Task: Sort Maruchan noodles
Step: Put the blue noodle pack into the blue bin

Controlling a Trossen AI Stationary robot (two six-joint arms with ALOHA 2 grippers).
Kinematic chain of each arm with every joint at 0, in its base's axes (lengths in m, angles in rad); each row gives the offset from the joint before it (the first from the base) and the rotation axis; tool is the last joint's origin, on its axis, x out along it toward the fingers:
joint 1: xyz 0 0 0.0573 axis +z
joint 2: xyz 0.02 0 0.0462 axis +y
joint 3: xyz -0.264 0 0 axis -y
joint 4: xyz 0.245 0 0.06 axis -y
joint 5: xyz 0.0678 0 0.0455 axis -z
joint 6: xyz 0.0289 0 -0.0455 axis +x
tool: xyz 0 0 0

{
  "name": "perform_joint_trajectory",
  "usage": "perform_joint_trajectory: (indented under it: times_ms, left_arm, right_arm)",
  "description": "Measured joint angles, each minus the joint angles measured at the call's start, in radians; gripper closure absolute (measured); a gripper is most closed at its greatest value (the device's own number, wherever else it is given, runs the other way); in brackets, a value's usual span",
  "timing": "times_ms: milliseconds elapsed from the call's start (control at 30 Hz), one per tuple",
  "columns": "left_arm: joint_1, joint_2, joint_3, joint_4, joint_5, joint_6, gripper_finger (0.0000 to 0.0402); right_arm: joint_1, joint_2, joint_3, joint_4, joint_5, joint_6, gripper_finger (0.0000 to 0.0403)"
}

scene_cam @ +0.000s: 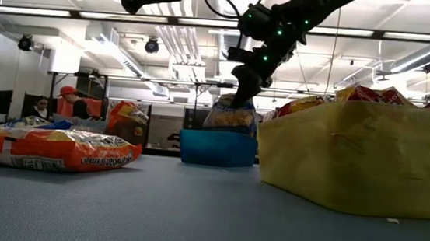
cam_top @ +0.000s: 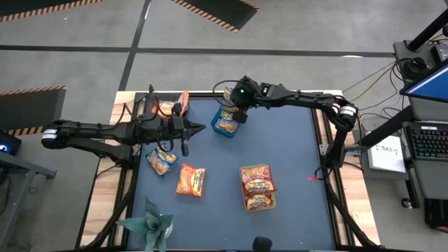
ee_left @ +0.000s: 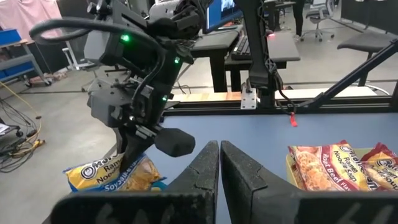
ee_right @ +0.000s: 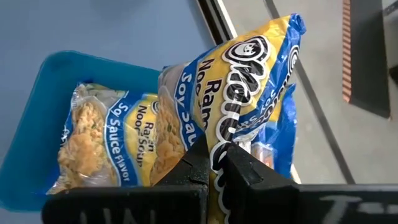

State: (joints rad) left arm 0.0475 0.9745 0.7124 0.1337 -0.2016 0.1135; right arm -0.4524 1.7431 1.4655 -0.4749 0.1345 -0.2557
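My right gripper [cam_top: 235,113] hangs over the blue bin [cam_top: 222,130] at the table's far middle, shut on a blue-and-yellow noodle packet [ee_right: 249,81]. A second blue-and-yellow packet [ee_right: 99,143] lies inside that bin. My left gripper [cam_top: 199,129] hovers left of the bin with its fingers shut and empty [ee_left: 219,171]. On the table lie one blue-and-yellow packet [cam_top: 162,161] and one orange packet [cam_top: 190,180]. Red packets [cam_top: 257,185] fill the yellow-green bin [scene_cam: 337,154]. More orange packets [cam_top: 170,108] sit at the far left, behind my left arm. My right gripper pinches the blue-and-yellow packet between its two fingers at an end edge [ee_right: 217,146], coming from above and pointing down. The packet hangs below the fingers over the blue bin [scene_cam: 216,148], tilted. Its lower end [scene_cam: 230,122] dips behind the bin's wall, so whether it rests there is hidden.
A small potted plant [cam_top: 150,224] stands at the near left corner. The mat is bare between the bins and on its right side [cam_top: 294,154]. Beyond the table are a desk with a keyboard [cam_top: 427,140] and people in the room [scene_cam: 64,101].
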Motion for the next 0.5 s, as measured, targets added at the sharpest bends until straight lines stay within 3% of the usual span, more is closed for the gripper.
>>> perform_joint_trajectory:
  times_ms: [133, 333, 500]
  left_arm:
    - [0.0, 0.003, 0.008, 0.002, 0.0, 0.005, 0.0402]
    - [0.0, 0.007, 0.009, 0.001, 0.0, 0.008, 0.0402]
    - [0.0, 0.008, 0.006, 0.001, 0.0, 0.008, 0.0402]
  right_arm:
    - [0.012, 0.018, -0.001, 0.0, 0.008, 0.02, 0.0394]
    - [0.042, 0.053, -0.002, 0.001, 0.121, 0.012, 0.0394]
    - [0.052, 0.061, -0.002, 0.002, 0.129, 0.033, 0.0384]
